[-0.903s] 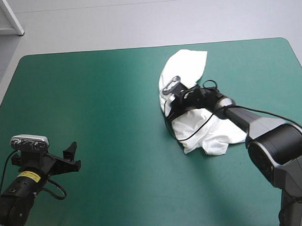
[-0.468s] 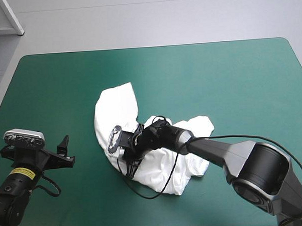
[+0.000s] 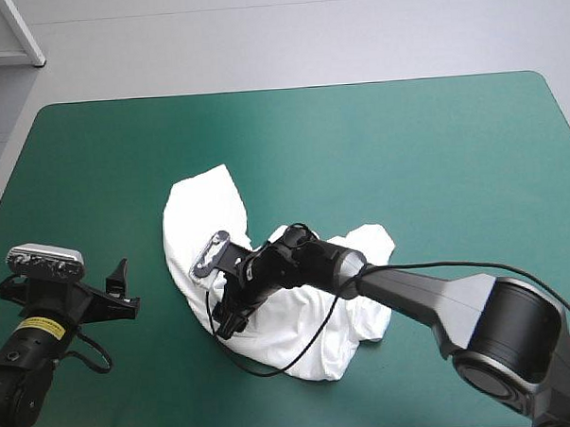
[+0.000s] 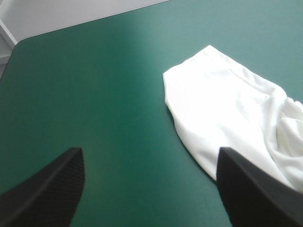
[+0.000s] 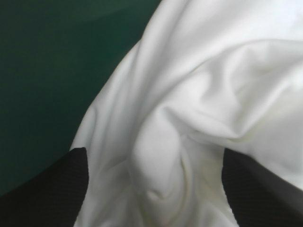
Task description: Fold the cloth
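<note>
T-shirt (image 3: 202, 217) lies crumpled just off the table's (image 3: 405, 142) centre toward seven o'clock. Right gripper (image 3: 229, 315) moves just above its folds, jaws apart, probably seeking a hold. Left gripper (image 3: 121, 285) hangs spread at eight o'clock.

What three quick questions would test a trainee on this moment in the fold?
1. True or false: the left gripper is shut on the T-shirt.
2. The T-shirt is: A spread flat, B a crumpled heap, C a folded bundle?
3. Fill in: the right gripper is ___ over the T-shirt.
Key: 1 false; 2 B; 3 open.
</note>
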Motion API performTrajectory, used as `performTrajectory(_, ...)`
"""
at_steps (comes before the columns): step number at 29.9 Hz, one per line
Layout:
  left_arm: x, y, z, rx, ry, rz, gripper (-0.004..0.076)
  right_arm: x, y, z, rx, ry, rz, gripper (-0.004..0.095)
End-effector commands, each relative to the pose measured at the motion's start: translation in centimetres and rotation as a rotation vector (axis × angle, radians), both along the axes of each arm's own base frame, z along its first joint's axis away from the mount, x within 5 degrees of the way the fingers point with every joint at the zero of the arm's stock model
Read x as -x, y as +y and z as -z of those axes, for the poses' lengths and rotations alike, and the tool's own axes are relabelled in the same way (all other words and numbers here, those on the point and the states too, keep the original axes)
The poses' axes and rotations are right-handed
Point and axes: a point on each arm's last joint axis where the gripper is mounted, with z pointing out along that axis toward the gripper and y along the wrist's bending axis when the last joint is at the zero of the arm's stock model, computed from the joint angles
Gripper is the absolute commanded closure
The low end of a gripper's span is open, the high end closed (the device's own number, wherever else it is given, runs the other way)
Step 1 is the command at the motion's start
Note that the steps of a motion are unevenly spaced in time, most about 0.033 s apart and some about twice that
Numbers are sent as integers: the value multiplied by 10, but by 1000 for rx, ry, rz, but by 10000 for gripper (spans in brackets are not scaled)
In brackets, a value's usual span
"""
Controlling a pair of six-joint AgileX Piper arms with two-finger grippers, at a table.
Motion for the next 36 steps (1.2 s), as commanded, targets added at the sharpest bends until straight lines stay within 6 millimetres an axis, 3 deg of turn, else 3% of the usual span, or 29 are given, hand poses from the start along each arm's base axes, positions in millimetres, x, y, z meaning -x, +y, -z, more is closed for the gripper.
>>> performTrajectory(1,-2,0,-16,15,-84,0,161,-1,-26,-75,-131,-103,122,202)
performTrajectory(4,-1,0,-13,29,-52,-6,161,-5,-62,-103,-95,-100,291,264)
performTrajectory(10,-7,-3,-13,153,34,-41,161,2,-144,-144,89,-143,557,274)
performTrajectory(16,-49,-14,-10,222,193,-38,161,25,-190,-159,194,-176,682,274)
performTrajectory(21,-106,-21,-2,190,337,-44,161,47,-216,-156,180,-160,743,274)
performTrajectory(26,-160,-28,8,175,391,-47,161,68,-239,-138,173,-135,800,274)
performTrajectory(31,-200,-33,22,165,417,-47,161,83,-254,-119,179,-102,838,274)
performTrajectory(36,-233,-33,47,187,450,-82,161,89,-260,-115,162,-83,851,274)
